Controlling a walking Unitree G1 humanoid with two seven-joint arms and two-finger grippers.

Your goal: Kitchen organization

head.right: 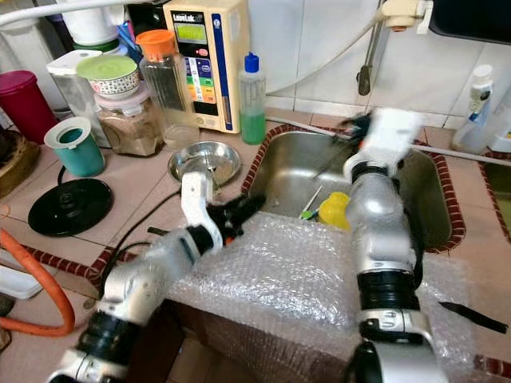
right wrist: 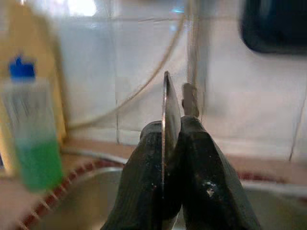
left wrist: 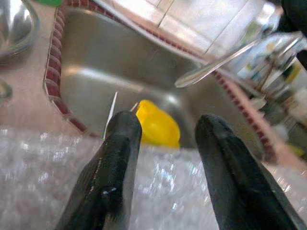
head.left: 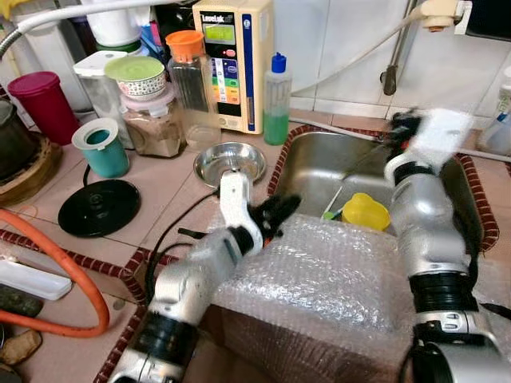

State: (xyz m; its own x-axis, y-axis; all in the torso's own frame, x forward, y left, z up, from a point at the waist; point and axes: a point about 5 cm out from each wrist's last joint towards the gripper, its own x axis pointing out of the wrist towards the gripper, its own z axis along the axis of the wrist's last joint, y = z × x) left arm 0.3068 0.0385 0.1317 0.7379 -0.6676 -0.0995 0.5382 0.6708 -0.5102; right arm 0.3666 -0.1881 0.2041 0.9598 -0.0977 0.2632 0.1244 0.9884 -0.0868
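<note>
My right gripper (head.left: 402, 128) is raised over the steel sink (head.left: 311, 163) and is blurred in the eye views. In its wrist view the fingers (right wrist: 201, 163) are shut on a thin metal spoon (right wrist: 169, 110), seen edge-on. The same spoon (left wrist: 216, 64) hangs in the air above the basin. My left gripper (head.left: 283, 209) stands open over the sheet of bubble wrap (head.left: 319, 271) at the sink's near edge, holding nothing. A yellow plastic item (head.left: 366, 212) lies in the sink beside a thin green-tipped utensil (head.left: 330, 209).
A steel bowl (head.left: 230, 162) sits on the counter left of the sink. Behind it stand a green soap bottle (head.left: 276, 104), a cream appliance (head.left: 235, 64) and several jars. A teal cup (head.left: 101, 148), a black lid (head.left: 100, 207) and an orange hose (head.left: 72, 271) lie further left.
</note>
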